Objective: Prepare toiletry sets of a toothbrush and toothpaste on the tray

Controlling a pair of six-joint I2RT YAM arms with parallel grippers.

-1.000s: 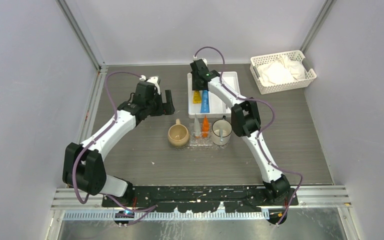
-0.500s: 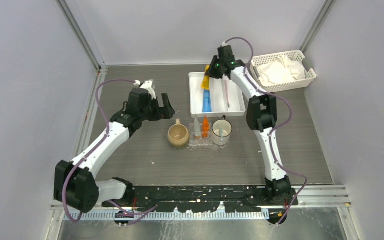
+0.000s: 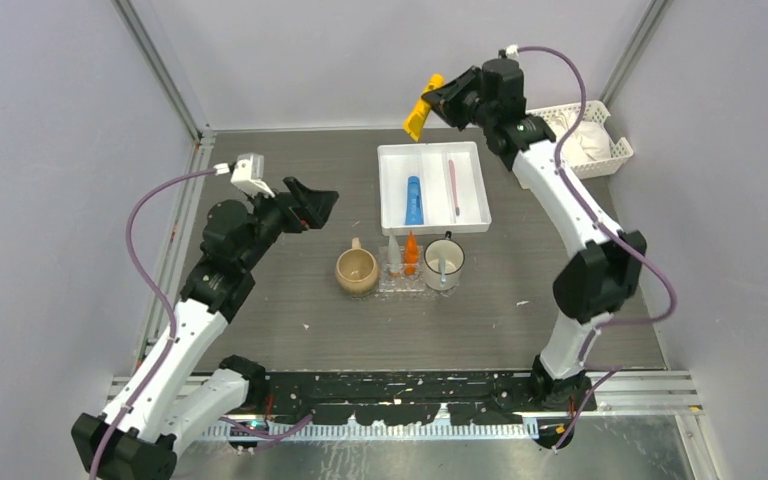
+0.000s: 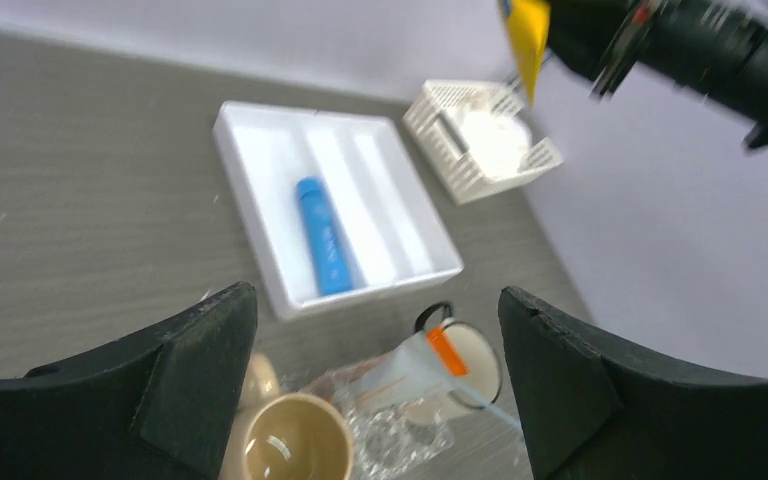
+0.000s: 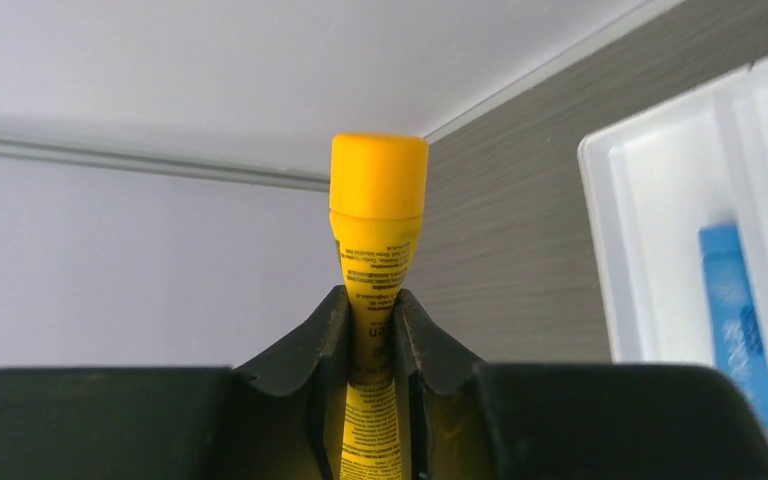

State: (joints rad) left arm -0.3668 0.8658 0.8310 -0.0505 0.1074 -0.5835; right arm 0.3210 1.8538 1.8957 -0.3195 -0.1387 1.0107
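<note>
My right gripper (image 3: 438,98) is shut on a yellow toothpaste tube (image 3: 420,112), held high above the back edge of the table; in the right wrist view the tube (image 5: 375,200) sticks out cap-first between the fingers (image 5: 325,335). A blue toothpaste tube (image 3: 412,200) and a pink toothbrush (image 3: 452,188) lie in the white compartment tray (image 3: 465,220). The small clear tray (image 3: 405,282) holds an orange tube (image 3: 411,252) and a whitish item beside it. My left gripper (image 3: 310,205) is open and empty, raised left of the trays, and in the left wrist view (image 4: 375,300) it looks down on them.
A tan mug (image 3: 356,270) stands left of the clear tray and a white mug (image 3: 443,263) with a stick in it stands right of it. A white slotted basket (image 3: 565,145) with cloth stands at the back right. Walls enclose the table on three sides.
My right gripper has lifted the yellow tube out of the white compartment tray, up and to the back. My left arm has risen and drawn back to the left, still open.
</note>
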